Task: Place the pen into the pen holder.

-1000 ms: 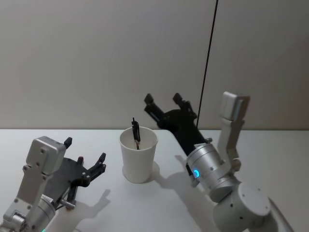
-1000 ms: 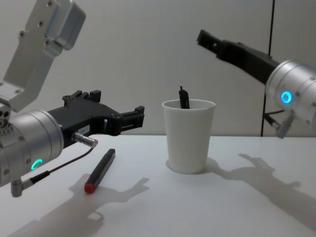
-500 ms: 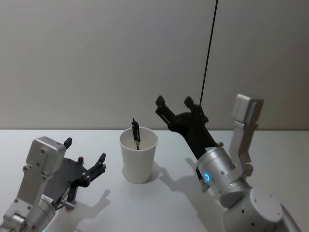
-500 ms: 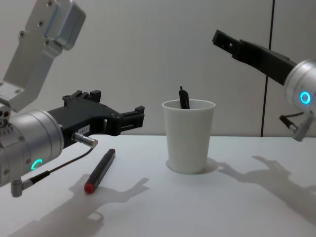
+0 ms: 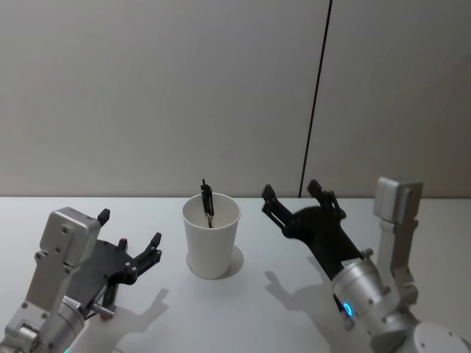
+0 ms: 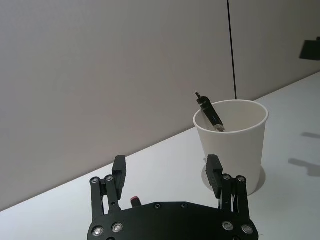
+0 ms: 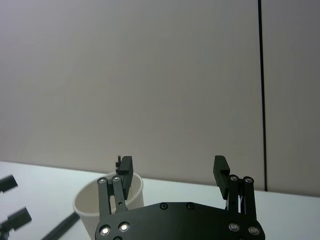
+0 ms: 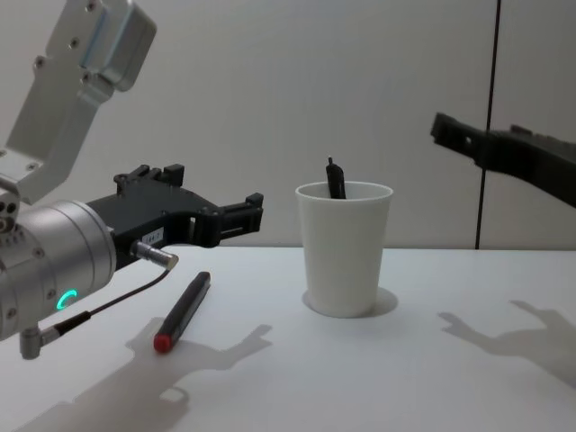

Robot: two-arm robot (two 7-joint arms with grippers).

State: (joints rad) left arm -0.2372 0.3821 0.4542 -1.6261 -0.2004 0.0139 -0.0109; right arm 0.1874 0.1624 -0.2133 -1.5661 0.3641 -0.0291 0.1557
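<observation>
One pen holder (image 8: pixel 345 247), two pens, black pen (image 8: pixel 336 178) stood inside tipped upper-left, red-tipped pen (image 8: pixel 183 310) lay diagonal lower left, left gripper (image 5: pixel 129 228) and right gripper (image 5: pixel 290 188) gaped wide.

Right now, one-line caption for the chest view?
Pen in white cup; second pen on table near open left gripper; right gripper hovers at right.

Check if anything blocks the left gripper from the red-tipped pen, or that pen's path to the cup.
Nothing visible. The open left gripper hovers over the red-tipped pen; only table lies between it and the cup. A black pen inside leans at the rim, mouth mostly free.
</observation>
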